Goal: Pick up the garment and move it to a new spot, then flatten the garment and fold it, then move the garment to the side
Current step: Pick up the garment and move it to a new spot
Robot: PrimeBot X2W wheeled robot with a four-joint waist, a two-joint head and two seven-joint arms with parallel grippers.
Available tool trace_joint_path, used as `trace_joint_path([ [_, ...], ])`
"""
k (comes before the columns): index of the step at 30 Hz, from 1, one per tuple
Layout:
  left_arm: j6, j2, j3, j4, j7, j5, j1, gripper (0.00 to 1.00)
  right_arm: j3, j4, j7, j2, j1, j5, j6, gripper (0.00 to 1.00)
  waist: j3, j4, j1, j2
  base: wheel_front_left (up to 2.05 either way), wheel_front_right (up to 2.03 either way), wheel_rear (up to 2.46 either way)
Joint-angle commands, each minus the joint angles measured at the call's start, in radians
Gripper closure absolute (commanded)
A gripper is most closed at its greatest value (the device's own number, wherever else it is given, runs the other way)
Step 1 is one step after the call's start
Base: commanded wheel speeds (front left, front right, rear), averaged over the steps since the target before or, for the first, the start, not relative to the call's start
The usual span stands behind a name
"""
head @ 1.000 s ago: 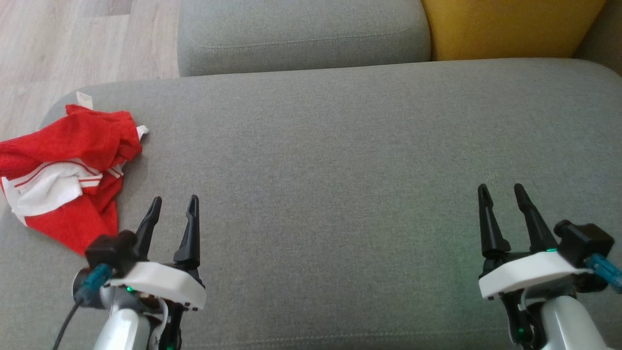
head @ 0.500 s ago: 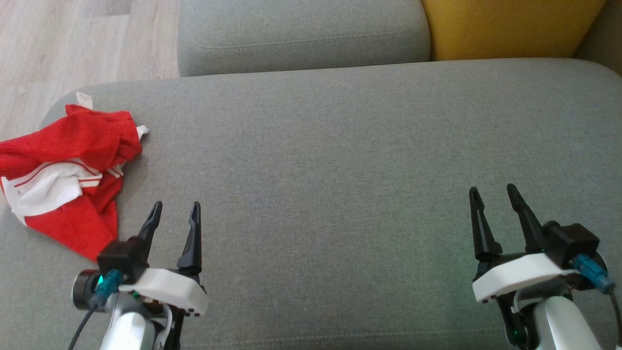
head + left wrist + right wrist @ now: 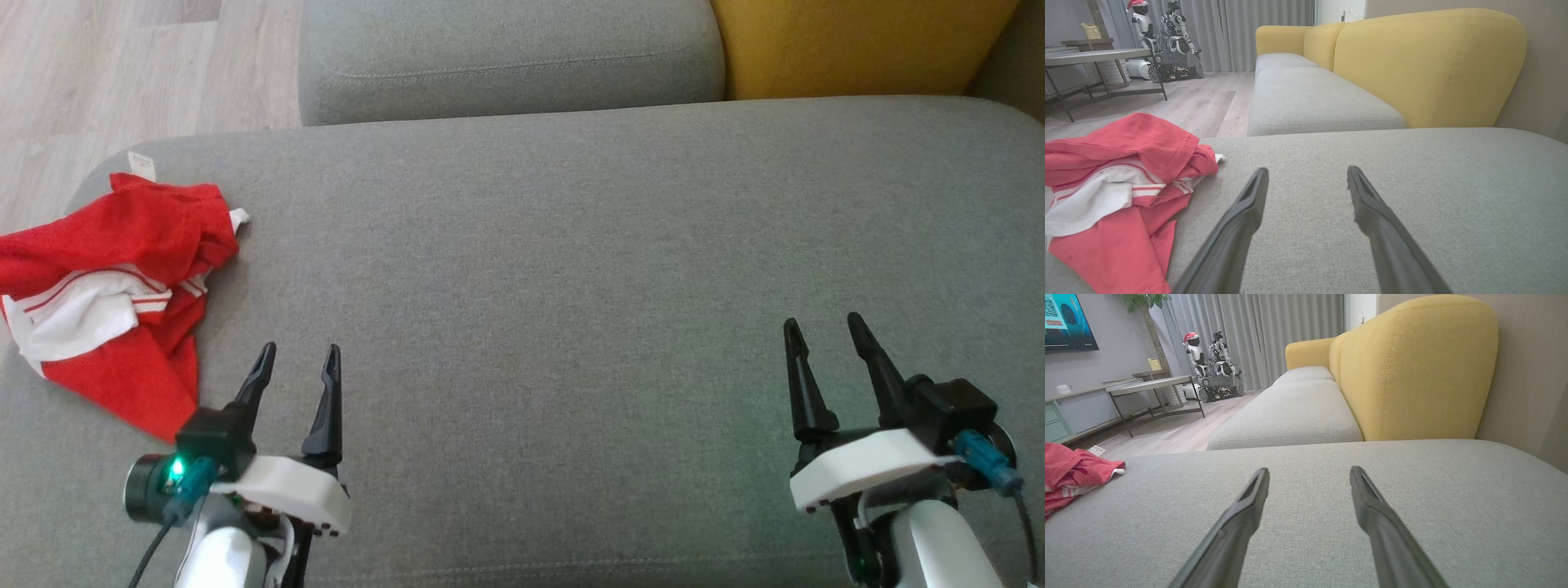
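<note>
A crumpled red garment [image 3: 114, 286] with white panels and stripes lies bunched at the far left edge of the grey cushion [image 3: 571, 269]; it also appears at the left in the left wrist view [image 3: 1122, 192] and at the left edge of the right wrist view [image 3: 1073, 473]. My left gripper [image 3: 298, 355] hovers open just right of the garment's lower corner, nothing between its fingers. Far to the right, my right gripper [image 3: 823, 327] is open over bare cushion, also holding nothing.
A second grey seat cushion [image 3: 506, 57] lies beyond, with a yellow backrest [image 3: 857, 45] at the upper right. Wooden floor [image 3: 122, 73] lies past the cushion's left edge. A table [image 3: 1098, 57] and another robot [image 3: 1167, 36] stand in the room's background.
Both grippers have drawn back slightly toward the near edge; the left has also edged a little right, the right a little left. The garment has not moved.
</note>
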State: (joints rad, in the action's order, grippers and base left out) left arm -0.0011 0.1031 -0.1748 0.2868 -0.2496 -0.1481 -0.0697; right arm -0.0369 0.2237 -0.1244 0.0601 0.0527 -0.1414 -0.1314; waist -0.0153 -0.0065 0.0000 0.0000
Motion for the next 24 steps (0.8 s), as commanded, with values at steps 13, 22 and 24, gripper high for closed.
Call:
trace_joint_path([
  [13, -0.01, 0.0, 0.049, -0.026, -0.012, 0.014, -0.066, 0.0, -0.013, -0.029, -0.005, -0.004, 0.052, -0.007, 0.001, 0.0, 0.004, 0.009, 0.0, 0.0, 0.0, 0.0, 0.0],
  [22, -0.008, -0.004, 0.072, -0.029, -0.012, 0.012, -0.09, 0.0, -0.01, -0.081, 0.011, -0.005, 0.045, 0.005, 0.001, 0.0, 0.018, 0.117, 0.0, 0.0, 0.0, 0.0, 0.0],
  [24, -0.008, 0.0, 0.082, -0.03, -0.012, 0.012, -0.096, 0.0, -0.014, -0.098, 0.016, -0.005, 0.044, 0.009, 0.001, 0.0, 0.022, 0.155, 0.0, 0.0, 0.0, 0.0, 0.0],
])
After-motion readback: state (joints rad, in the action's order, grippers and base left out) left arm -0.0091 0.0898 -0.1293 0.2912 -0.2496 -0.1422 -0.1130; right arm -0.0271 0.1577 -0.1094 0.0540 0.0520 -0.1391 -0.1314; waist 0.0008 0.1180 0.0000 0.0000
